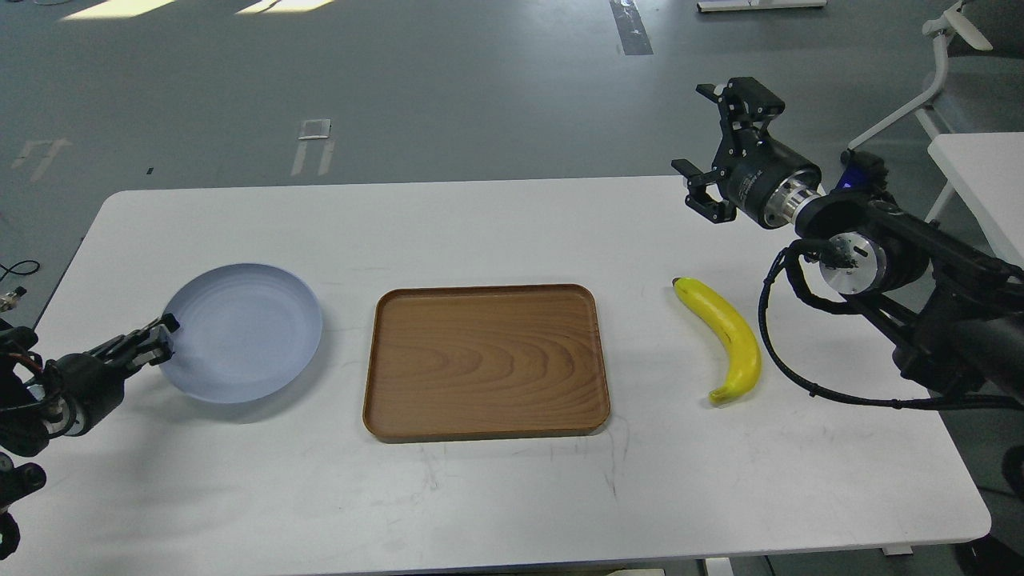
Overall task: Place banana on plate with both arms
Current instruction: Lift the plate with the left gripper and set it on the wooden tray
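My left pincer (164,340) pinches the plate (244,332) rim to carry it; right pincer (716,148) hangs wide open above the bench (496,496), clear of the banana (724,336).

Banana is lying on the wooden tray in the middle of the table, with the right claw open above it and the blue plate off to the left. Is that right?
Not quite. The head view shows the banana lying on the bare table, right of the wooden tray, which holds nothing. The rest stands: right claw open above, blue plate to the left.
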You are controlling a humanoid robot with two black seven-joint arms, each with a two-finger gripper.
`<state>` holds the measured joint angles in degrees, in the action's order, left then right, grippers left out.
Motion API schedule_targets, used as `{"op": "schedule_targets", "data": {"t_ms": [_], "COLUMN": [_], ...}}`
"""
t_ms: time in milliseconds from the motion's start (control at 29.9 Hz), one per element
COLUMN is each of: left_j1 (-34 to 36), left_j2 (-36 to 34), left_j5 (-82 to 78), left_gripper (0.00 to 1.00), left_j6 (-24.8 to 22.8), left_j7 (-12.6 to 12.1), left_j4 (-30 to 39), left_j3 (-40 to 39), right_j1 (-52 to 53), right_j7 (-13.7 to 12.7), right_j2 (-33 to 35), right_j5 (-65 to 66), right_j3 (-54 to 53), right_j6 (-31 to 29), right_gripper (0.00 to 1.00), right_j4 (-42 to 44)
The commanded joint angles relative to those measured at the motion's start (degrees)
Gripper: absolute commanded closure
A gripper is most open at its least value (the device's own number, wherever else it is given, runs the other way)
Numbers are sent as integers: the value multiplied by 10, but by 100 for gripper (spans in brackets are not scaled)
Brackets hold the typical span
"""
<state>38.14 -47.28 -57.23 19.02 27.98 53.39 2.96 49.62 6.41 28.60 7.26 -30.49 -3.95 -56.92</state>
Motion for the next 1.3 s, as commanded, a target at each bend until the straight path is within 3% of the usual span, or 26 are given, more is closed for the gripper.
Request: {"op": "schedule_targets", "data": {"t_ms": [0,100,234,334,468,569,1070,1104,1137,1204,1271], "left_j1": [55,83,102,103,110,112,108,109,112,113,113], "left_j2": [6,21,72,128,219,250,295,295,295,295,292], "left_j5": [-2,-12,-68,-83,-83,-83,-82,-82,-80,-75,-71], "left_gripper": [100,100,100,100,100,100,100,96,73,53,19], "left_j6": [-16,-20,-36,-36,-37,-37,-37,-37,-36,-36,-36], "left_j7": [0,0,0,0,0,0,0,0,0,0,0], "left_j4": [77,122,127,104,12,-28,-81,-81,-81,-80,-80], "left_j3": [-1,4,6,11,56,80,101,101,98,94,92], "right_j1": [2,3,6,6,4,3,-7,-6,-7,-7,-7], "right_j7": [-1,-1,-1,-1,0,0,2,2,2,2,2], "right_j2": [14,15,36,53,73,76,89,89,89,90,93], "right_j5": [0,0,0,0,0,0,-1,-1,0,0,0], "right_j3": [10,10,10,10,8,5,2,2,2,3,6], "right_j6": [0,0,0,0,0,1,0,0,0,0,-1], "right_gripper": [0,0,0,0,0,0,0,0,0,0,0], "right_j4": [-9,-11,-24,-32,-36,-36,-43,-43,-43,-43,-43]}}
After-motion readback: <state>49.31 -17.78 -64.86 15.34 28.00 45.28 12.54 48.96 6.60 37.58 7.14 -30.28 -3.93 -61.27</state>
